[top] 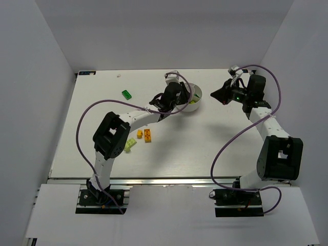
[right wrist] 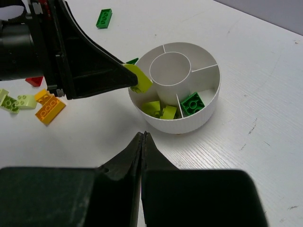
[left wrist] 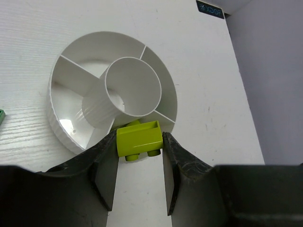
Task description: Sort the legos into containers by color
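step: dropping one lime brick | left gripper (left wrist: 140, 143): clamped on a lime-green brick (left wrist: 137, 136), held at the rim of the white dish (left wrist: 64, 130), seemingly over the wedge with other lime bricks (right wrist: 158, 109) | right gripper (right wrist: 143, 141): clenched, empty, beside the dish | next, likely: release inside this wedge, not the dark green brick's (right wrist: 192, 103) one

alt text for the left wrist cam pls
The left claw grips a lime green brick between its fingers at the near rim of a round white divided dish. Its central cup looks empty; the dish sits on a white table.
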`<action>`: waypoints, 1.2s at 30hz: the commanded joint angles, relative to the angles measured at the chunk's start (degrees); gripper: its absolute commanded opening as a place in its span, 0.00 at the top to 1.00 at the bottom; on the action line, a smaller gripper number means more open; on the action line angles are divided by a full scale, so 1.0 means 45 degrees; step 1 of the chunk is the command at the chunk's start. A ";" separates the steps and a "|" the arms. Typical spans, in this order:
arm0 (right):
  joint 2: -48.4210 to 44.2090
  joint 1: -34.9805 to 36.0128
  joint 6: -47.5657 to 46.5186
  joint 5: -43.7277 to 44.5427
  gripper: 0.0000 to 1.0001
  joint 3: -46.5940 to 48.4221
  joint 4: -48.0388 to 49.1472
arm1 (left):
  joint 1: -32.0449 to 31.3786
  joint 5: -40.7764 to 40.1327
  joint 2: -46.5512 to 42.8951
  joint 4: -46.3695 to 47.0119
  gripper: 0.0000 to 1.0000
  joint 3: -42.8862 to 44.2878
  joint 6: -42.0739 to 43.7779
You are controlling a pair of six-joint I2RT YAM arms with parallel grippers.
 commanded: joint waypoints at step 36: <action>0.0123 -0.0141 -0.0164 -0.0806 0.99 -0.0027 -0.0058 | -0.0653 -0.1552 0.0255 0.0058 0.31 0.0591 0.0597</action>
